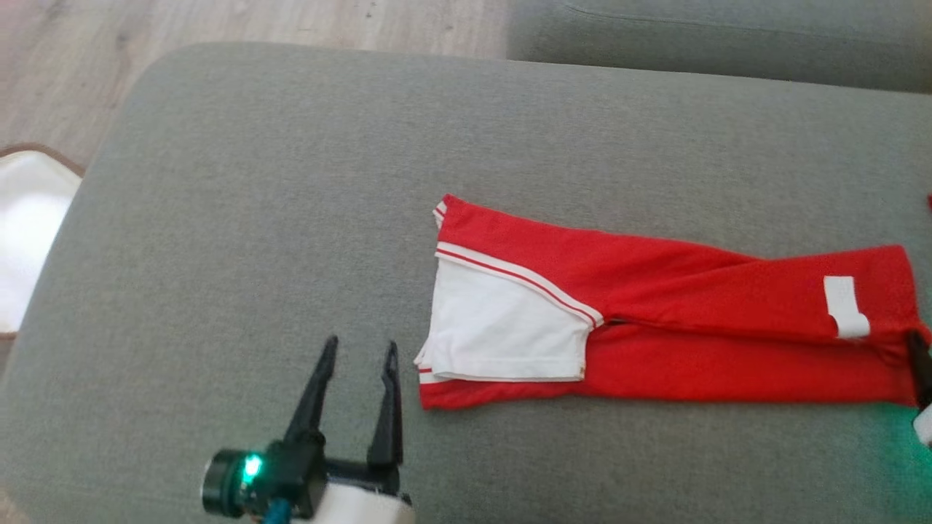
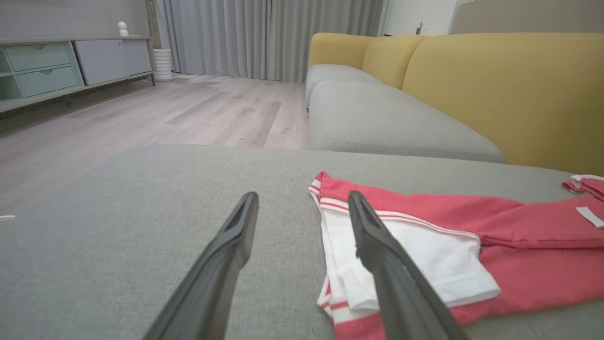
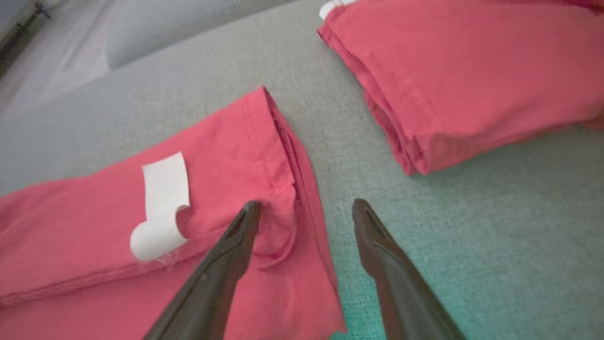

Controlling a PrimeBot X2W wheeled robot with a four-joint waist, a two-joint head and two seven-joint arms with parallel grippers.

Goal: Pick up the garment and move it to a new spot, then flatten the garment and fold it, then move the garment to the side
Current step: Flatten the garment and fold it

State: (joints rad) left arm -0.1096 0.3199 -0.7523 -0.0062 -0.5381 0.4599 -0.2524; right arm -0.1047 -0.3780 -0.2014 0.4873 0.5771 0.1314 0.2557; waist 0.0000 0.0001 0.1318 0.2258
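Observation:
The garment (image 1: pixel 655 313) is red with a white sleeve and a white label. It lies folded into a long strip on the grey cushion (image 1: pixel 291 182). My left gripper (image 1: pixel 360 353) stands open just left of the garment's sleeve end, holding nothing. In the left wrist view that gripper (image 2: pixel 303 197) hovers over the cushion, its right finger in front of the white sleeve (image 2: pixel 424 259). My right gripper (image 3: pixel 306 207) is open at the garment's (image 3: pixel 94 222) label end, its left finger over the cloth's corner and its right finger over bare cushion. One of its fingers (image 1: pixel 920 364) shows at the head view's right edge.
A second folded red garment (image 3: pixel 472 71) lies just beyond the right gripper. A white thing with a brown rim (image 1: pixel 29 233) sits on the wood floor (image 1: pixel 73 65) to the left. Another grey seat (image 1: pixel 713 36) and a yellow backrest (image 2: pixel 509 85) stand beyond.

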